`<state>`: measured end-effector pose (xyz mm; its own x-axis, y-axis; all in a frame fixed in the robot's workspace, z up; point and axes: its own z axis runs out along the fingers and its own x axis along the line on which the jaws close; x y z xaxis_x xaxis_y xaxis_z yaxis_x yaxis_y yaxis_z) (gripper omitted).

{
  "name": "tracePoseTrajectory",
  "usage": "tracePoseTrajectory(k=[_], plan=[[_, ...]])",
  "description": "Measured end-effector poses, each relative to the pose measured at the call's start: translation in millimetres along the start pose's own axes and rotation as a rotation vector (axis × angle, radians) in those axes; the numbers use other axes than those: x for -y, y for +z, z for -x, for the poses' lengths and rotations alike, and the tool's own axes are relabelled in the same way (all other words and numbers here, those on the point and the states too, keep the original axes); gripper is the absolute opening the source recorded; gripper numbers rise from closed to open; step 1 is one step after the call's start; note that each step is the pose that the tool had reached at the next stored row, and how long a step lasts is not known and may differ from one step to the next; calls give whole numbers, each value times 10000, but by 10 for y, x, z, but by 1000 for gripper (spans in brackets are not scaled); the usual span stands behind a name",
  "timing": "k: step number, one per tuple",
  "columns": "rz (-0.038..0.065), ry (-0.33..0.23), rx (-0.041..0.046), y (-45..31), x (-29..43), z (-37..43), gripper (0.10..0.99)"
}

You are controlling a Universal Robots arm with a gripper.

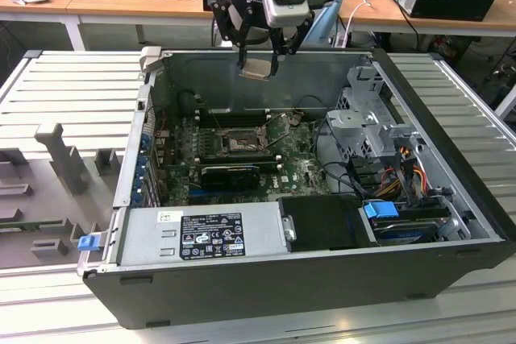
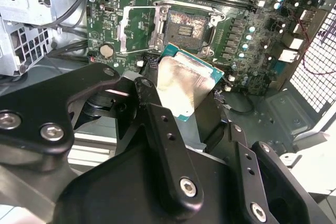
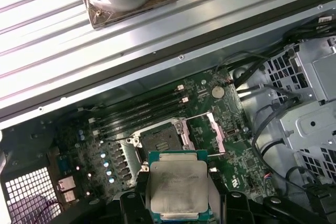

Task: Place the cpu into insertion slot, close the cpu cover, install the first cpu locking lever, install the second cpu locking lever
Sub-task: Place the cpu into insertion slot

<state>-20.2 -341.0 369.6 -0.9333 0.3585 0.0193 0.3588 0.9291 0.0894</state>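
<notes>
End effector [image 1: 258, 56] grips the cpu [image 1: 257, 68] well above the open insertion slot [image 1: 240, 144]; I judge level carriage and edges squared to its rim matter most.

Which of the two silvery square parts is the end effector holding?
The cpu, the solid-faced chip clamped by its edges; the cpu cover is a windowed frame, flipped open beside the insertion slot.

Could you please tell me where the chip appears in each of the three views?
Exterior view: chip hangs by the case's far wall, above the motherboard.
Second wrist view: chip in the foreground, socket just beyond.
First wrist view: chip close before the socket.
Shared landmark: the open socket.
</notes>
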Motion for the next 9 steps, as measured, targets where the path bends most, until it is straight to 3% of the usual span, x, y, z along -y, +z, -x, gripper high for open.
tracePoseTrajectory(k=[9], plan=[[6,325,29,0,0,0,525]])
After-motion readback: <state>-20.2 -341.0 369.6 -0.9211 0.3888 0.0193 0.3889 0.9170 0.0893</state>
